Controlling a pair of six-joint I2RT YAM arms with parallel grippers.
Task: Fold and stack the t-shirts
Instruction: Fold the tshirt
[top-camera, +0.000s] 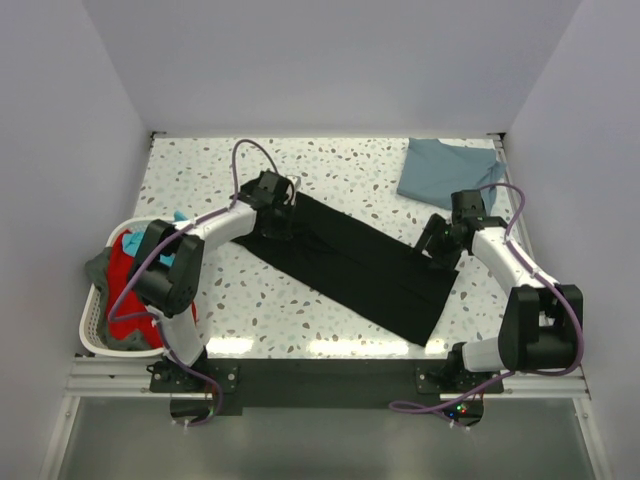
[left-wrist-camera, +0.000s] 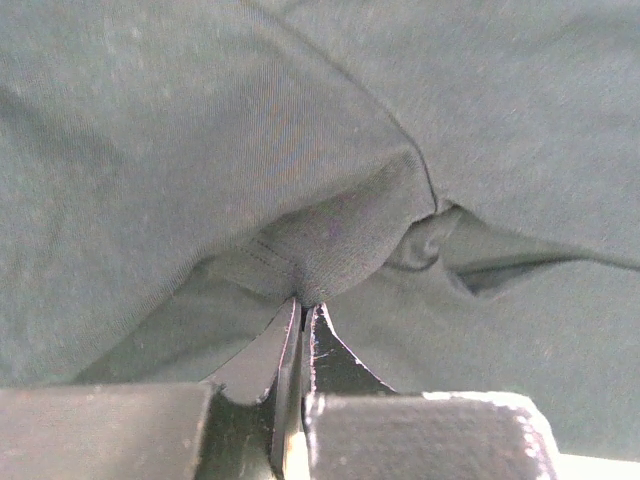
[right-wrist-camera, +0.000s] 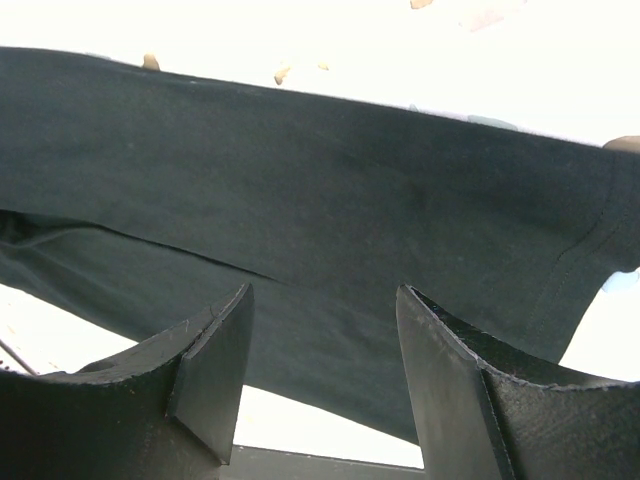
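The black t-shirt (top-camera: 352, 262) lies folded into a long diagonal strip across the table, from upper left to lower right. My left gripper (top-camera: 281, 213) sits at its upper left end, shut on a pinched fold of the black cloth (left-wrist-camera: 330, 250). My right gripper (top-camera: 437, 245) is open over the strip's right edge, its fingers (right-wrist-camera: 215, 370) spread above the black cloth (right-wrist-camera: 330, 220) without holding it. The slate-blue t-shirt (top-camera: 445, 170) lies folded at the back right corner.
A white laundry basket (top-camera: 100, 322) with red, teal and grey clothes stands at the table's left edge. Speckled tabletop (top-camera: 330, 165) shows behind the black strip and in front of it (top-camera: 270, 310). Walls close in on three sides.
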